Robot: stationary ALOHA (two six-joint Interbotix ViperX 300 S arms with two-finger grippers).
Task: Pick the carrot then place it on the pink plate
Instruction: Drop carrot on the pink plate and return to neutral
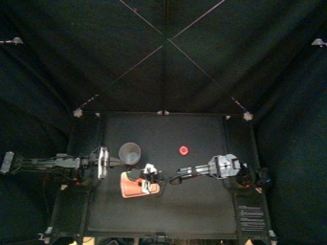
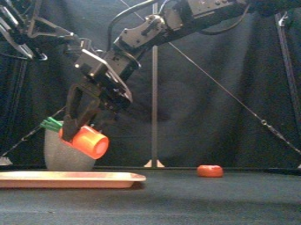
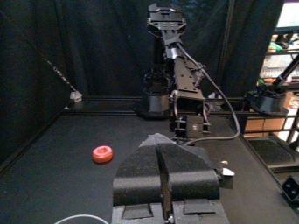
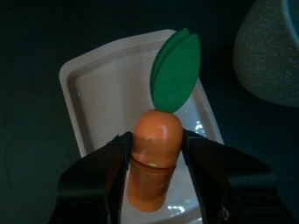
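One carrot (image 2: 87,141), orange with a top of green leaves, is clamped between the two jaws of the right pincer (image 4: 160,145), which grips it by the sides of its orange body. The right arm comes in from the right and reaches past the middle of the worktop (image 1: 205,201). It holds the carrot in the air over the one pink plate (image 2: 70,178). In the front view the carrot hangs tilted, blunt orange end down and toward the front and leaves up and back, with a clear gap between it and the plate below. The right wrist view shows the plate's pale floor right under the carrot. One tall grey speckled cup (image 1: 129,150) stands just behind the plate, and from the front the carrot overlaps it. One small round red toy (image 2: 209,170) lies on the worktop well apart from the plate, toward the right and farther back. The left pincer (image 3: 163,166) rests at the left side of the worktop, its jaws pressed together on nothing, pointing across toward the right arm.
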